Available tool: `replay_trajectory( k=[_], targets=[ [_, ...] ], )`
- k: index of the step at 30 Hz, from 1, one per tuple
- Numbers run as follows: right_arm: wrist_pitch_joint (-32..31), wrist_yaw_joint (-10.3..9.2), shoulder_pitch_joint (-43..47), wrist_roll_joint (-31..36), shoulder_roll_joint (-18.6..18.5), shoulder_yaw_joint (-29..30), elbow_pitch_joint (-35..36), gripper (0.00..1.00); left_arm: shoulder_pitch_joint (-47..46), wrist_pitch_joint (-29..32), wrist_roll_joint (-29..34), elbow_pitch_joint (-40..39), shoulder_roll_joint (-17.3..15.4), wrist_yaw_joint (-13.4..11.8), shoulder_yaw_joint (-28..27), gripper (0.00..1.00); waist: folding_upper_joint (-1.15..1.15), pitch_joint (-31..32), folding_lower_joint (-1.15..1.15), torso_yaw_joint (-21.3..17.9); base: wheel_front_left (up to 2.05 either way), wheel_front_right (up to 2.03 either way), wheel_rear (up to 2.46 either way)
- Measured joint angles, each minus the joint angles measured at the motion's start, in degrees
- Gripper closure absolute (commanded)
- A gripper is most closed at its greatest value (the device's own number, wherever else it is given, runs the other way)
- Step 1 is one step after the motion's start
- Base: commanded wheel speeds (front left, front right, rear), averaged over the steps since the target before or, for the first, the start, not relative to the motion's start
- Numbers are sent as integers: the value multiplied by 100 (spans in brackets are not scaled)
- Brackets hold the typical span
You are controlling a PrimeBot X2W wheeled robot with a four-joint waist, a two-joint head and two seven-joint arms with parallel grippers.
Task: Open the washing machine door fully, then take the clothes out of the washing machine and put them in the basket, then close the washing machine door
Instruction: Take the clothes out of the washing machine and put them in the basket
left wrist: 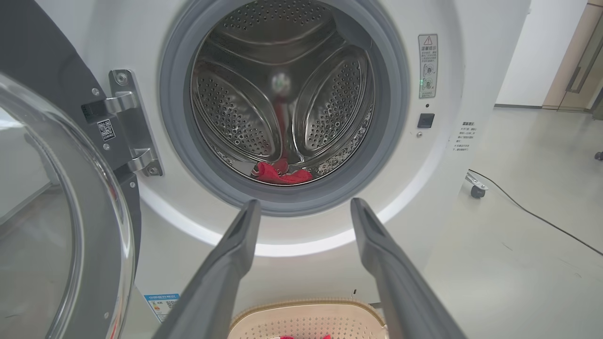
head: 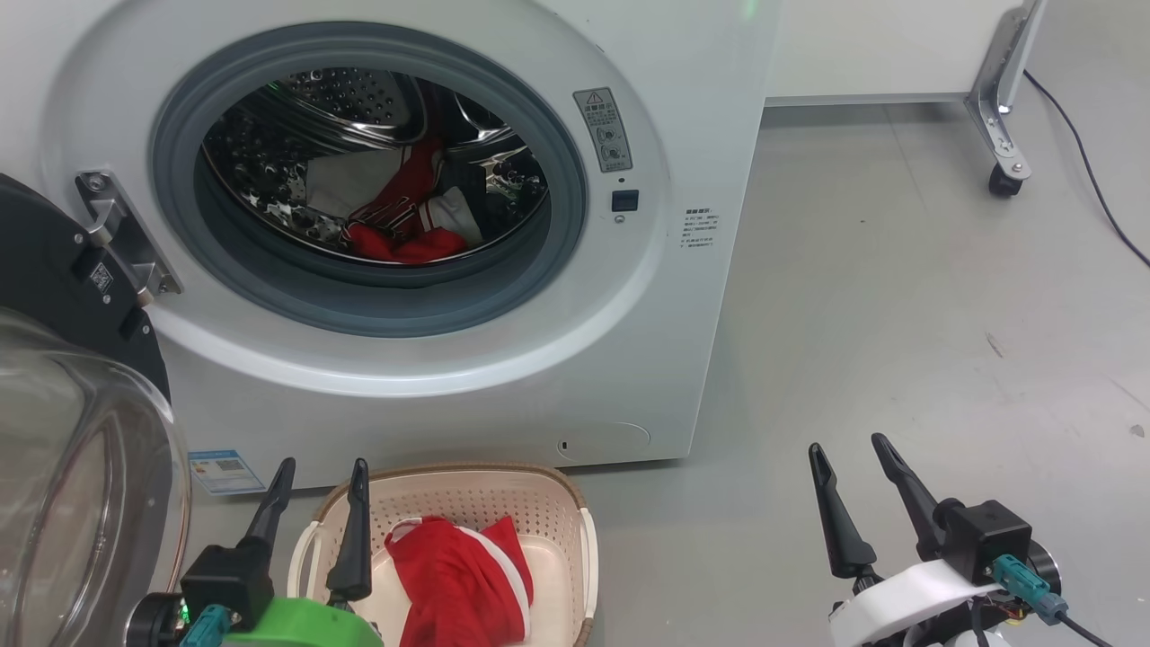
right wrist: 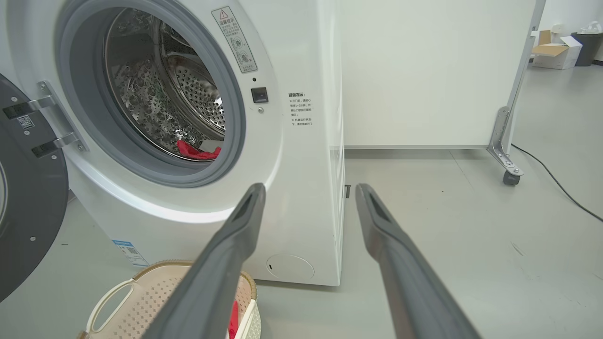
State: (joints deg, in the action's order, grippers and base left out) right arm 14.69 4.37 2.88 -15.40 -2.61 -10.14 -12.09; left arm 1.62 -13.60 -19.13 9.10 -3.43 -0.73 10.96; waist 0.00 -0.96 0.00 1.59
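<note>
The white washing machine (head: 683, 126) stands with its black door (head: 54, 270) swung wide to the left, the clear glass bowl (head: 81, 485) bulging toward me. Red and white clothes (head: 404, 220) lie at the bottom of the steel drum (left wrist: 282, 89). Another red garment (head: 463, 580) rests in the cream basket (head: 539, 499) on the floor before the machine. My left gripper (head: 322, 476) hovers open over the basket's left rim, holding nothing. My right gripper (head: 849, 454) stands open over bare floor to the machine's right. The drum clothes (left wrist: 281, 173) show beyond my left fingers (left wrist: 235, 254).
Grey floor (head: 898, 314) spreads to the right of the machine. A white panel on a metal leg with a caster (head: 1002, 180) stands at the back right, with a black cable (head: 1092, 171) trailing across the floor. A blue label (head: 225, 469) marks the machine's lower left corner.
</note>
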Motion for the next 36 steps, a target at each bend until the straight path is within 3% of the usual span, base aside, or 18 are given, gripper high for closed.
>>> replay_trajectory(
  k=[36],
  targets=[
    [0,-47,-1,-10,7,-376,174,0,214,659,-46,-416,-77,-107,58,0,0,-229,0,-250,0,0,0]
  ],
)
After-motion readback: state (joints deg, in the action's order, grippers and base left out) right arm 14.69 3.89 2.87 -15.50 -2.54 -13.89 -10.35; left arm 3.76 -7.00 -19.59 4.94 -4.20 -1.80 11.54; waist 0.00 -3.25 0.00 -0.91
